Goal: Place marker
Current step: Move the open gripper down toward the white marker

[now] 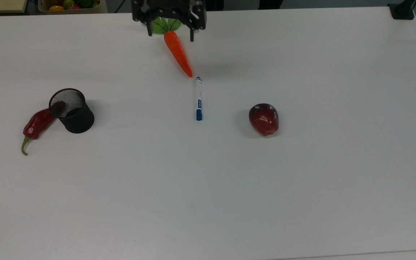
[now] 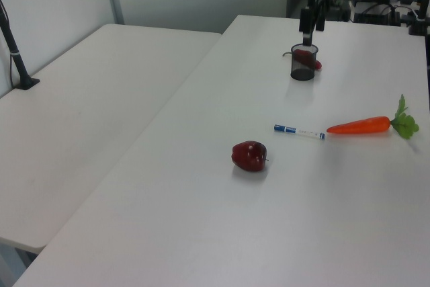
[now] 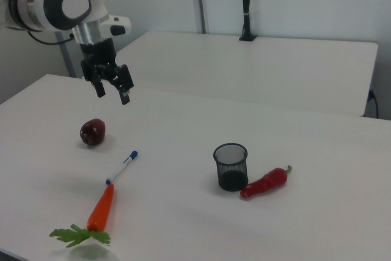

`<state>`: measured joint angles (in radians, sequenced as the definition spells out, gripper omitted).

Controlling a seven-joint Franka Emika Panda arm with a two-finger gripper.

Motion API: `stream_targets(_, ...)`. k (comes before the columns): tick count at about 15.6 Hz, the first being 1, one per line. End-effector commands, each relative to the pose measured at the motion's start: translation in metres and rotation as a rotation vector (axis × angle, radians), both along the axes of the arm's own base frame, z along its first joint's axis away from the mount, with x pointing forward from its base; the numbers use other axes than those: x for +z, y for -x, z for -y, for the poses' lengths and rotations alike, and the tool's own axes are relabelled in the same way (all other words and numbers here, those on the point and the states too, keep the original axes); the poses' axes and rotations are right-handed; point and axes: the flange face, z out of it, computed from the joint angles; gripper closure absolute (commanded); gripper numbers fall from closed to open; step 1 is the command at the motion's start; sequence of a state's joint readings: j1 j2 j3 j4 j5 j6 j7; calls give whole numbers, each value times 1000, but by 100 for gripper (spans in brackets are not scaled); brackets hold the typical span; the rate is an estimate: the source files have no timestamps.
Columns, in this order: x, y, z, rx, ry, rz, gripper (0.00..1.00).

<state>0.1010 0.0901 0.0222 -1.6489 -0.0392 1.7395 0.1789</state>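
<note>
We're basically at square one here. Using the slim white marker pen with the blue cap (image 1: 198,98) as our landmark: it lies flat on the white table (image 1: 229,187), untouched, nothing gripping it. So grasping, lifting and placing are all still to do, as far as we can judge.

Just beside the marker's small blue end sits the tip of the orange toy carrot with green leaves (image 1: 177,52), nearly touching it. Off toward the top view's right of the marker is the dark red apple (image 1: 264,118), near but apart. Well apart on the top view's left is the black mesh pen cup (image 1: 72,110), standing upright with a red chilli pepper (image 1: 36,124) leaning against it. That cup is our guess for where the marker goes, though the task doesn't say.

The black two-finger gripper (image 1: 169,30) hangs high in the air near the marker, jaws spread wide and holding nothing.

The marker has a blue label band with some print, but we can't read it.
</note>
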Motion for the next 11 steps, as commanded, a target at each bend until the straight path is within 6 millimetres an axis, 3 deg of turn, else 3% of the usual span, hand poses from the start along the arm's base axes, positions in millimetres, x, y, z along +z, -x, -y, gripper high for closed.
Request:
stream_targets(1,-37,3,-25,-1,-10,-13,0)
stream_targets(5,-78,-3,-43,23,-4,-48,0)
stream_targets(11,-136,-10,-45,-24,-12,-9,0)
